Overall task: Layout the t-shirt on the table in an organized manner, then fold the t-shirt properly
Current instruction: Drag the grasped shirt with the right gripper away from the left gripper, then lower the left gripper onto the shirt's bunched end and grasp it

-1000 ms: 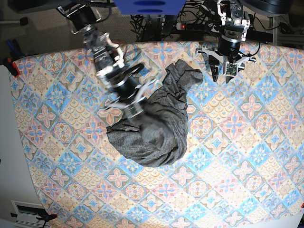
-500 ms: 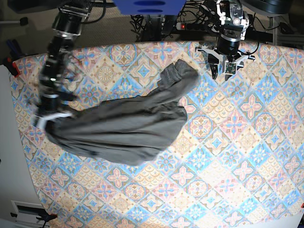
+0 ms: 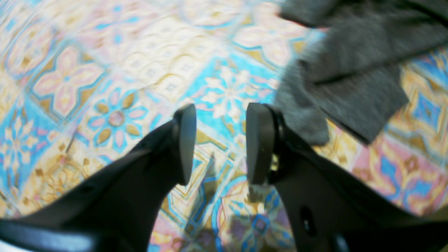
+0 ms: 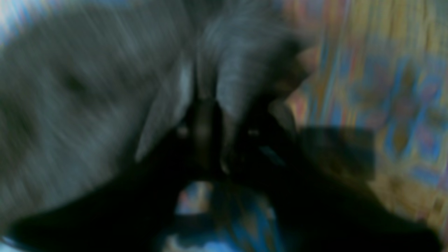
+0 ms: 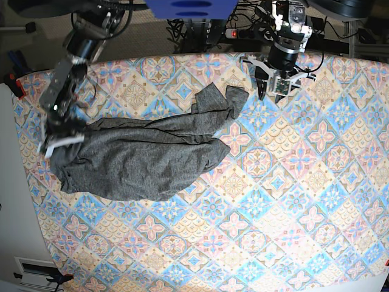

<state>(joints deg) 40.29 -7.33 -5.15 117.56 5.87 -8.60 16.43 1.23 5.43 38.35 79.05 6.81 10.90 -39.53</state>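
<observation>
The charcoal-grey t-shirt (image 5: 146, 155) lies stretched and rumpled across the left half of the table (image 5: 292, 201), with one end reaching up to the far middle. My right gripper (image 5: 58, 145) sits at the shirt's left end. In the right wrist view, grey cloth (image 4: 70, 87) bunches around the right gripper (image 4: 206, 115), and motion blur hides how the jaws stand. My left gripper (image 5: 271, 92) hovers open just right of the shirt's far end. In the left wrist view the left gripper (image 3: 220, 115) is empty over the patterned cloth (image 3: 105, 70), with a grey shirt edge (image 3: 350, 70) at the upper right.
Cables and a power strip (image 5: 234, 31) run behind the table's far edge. A red clamp (image 5: 17, 85) grips the table's left corner. A white surface (image 5: 15, 201) borders the table on the left.
My right arm has swung left, dragging the bunched shirt out into a long spread shape. My left gripper has shifted a little left toward the shirt.
</observation>
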